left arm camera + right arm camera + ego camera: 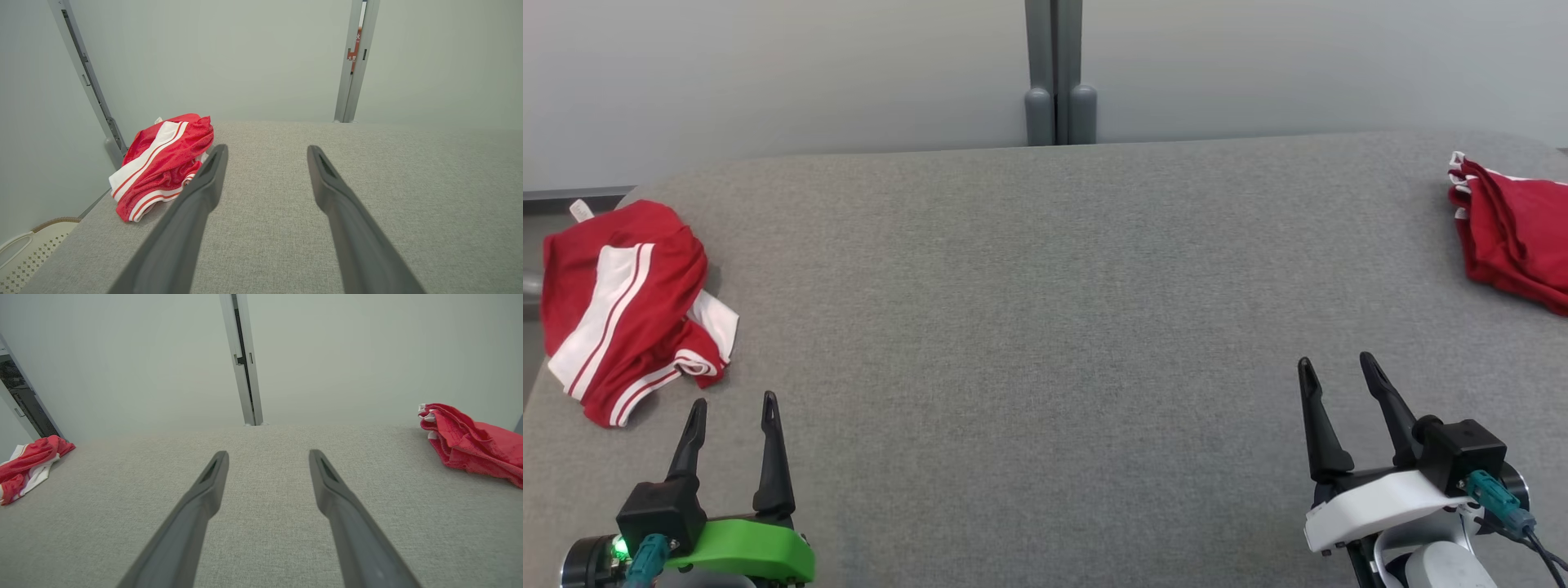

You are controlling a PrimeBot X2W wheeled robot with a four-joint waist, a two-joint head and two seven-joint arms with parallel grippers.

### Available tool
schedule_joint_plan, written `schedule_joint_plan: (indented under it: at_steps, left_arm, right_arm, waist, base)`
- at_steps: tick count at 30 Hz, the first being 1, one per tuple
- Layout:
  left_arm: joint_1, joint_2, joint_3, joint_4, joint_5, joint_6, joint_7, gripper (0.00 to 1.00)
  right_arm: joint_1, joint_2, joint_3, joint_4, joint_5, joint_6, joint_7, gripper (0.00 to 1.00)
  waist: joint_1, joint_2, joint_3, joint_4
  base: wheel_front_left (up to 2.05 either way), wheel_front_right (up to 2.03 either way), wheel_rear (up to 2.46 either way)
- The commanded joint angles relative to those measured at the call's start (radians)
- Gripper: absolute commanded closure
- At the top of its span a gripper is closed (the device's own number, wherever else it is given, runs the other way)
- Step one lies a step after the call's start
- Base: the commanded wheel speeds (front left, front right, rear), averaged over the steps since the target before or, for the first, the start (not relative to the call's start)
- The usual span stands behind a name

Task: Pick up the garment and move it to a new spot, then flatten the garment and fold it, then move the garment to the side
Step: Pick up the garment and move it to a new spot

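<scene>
A grey cloth-covered table [1045, 343] runs across the head view. The striped garment [629, 306], red with white bands, lies crumpled at the table's left end, close to its left edge, and a small white label shows on its far side. The left claw [731, 404] is over the table's near edge, just short of that garment and clear of it. Its two dark fingers are spread apart and empty. The right claw [1335, 367] is over the near edge toward the table's right end, also spread wide and holding nothing.

A second red garment [1515, 237] lies folded at the table's far right corner, partly cut off by the frame. A grey post [1058, 73] stands against the pale wall [768, 73] behind the middle of the table's far edge.

The left wrist view looks along the left claw [265, 151]. It adds a white perforated basket [24, 253] below the table's left edge, with the striped garment [163, 163] just left of the left finger's tip.

The right wrist view looks along the right claw [267, 455] and takes in both ends of the table: the striped garment [28, 465] far left and the red garment [470, 443] far right. White trim shows at the red garment's far end.
</scene>
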Motion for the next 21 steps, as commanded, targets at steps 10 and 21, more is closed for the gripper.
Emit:
schedule_joint_plan:
  at_steps: [10, 21]
  left_arm:
    - [-0.015, 0.013, 0.004, 0.013, -0.018, 0.009, -0.002, 0.00]
    - [-0.001, 0.014, 0.014, 0.021, -0.025, 0.024, -0.009, 0.00]
  right_arm:
    - [0.003, -0.002, 0.000, 0.012, 0.010, -0.001, -0.005, 0.00]
    - [-0.003, -0.004, 0.012, 0.023, 0.009, -0.001, 0.000, 0.00]
  waist:
    - [0.0001, 0.0000, 0.020, 0.164]
    - [0.0001, 0.0000, 0.019, 0.329]
  base:
    - [0.00, 0.00, 0.00]
    - [0.00, 0.00, 0.00]
